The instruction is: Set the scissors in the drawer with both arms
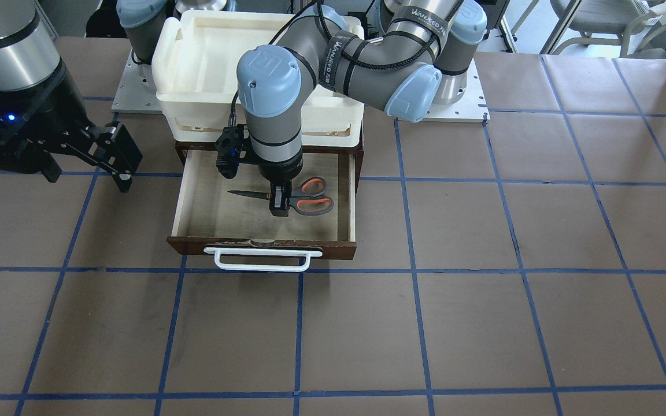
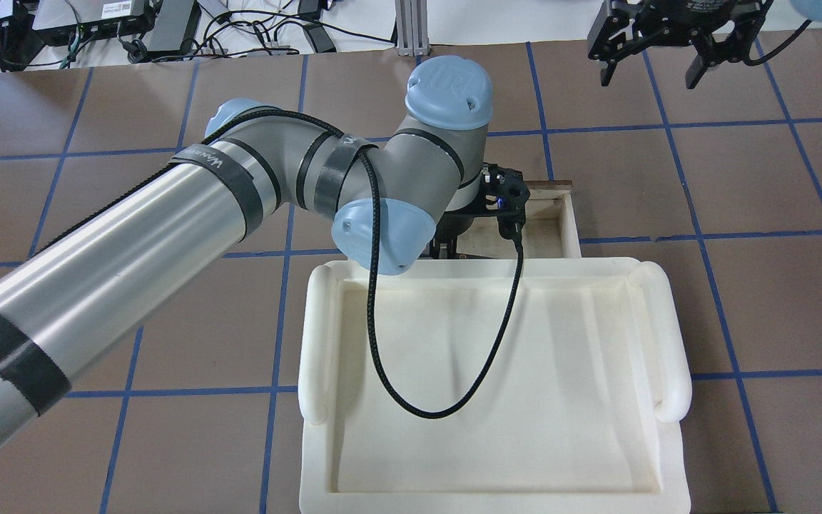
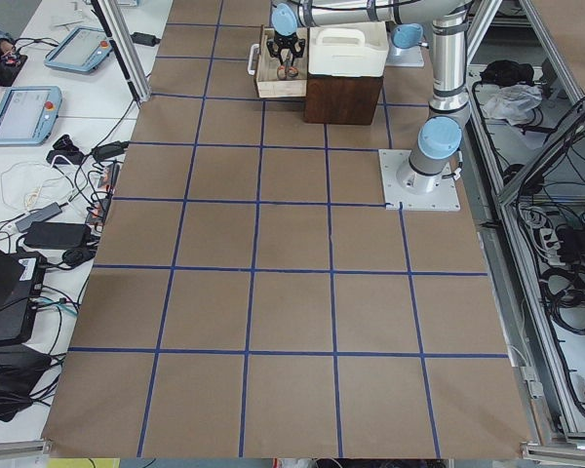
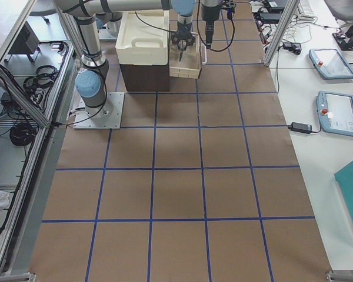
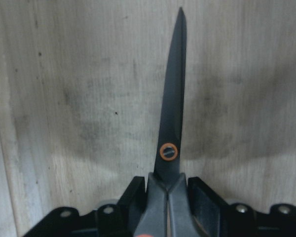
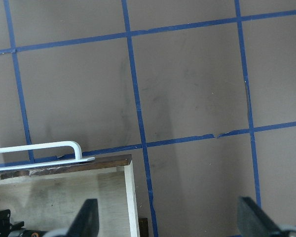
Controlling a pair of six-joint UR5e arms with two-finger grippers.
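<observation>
Left gripper (image 1: 280, 203) pinches the scissors (image 1: 311, 197) at the neck just behind the pivot, blades together, inside the open drawer (image 1: 178, 199). Can't tell if they touch the plywood floor. Right gripper (image 2: 648, 71) is spread wide, holding nothing, over the table (image 1: 483, 289) beside the drawer's handle (image 1: 261, 267) end.
</observation>
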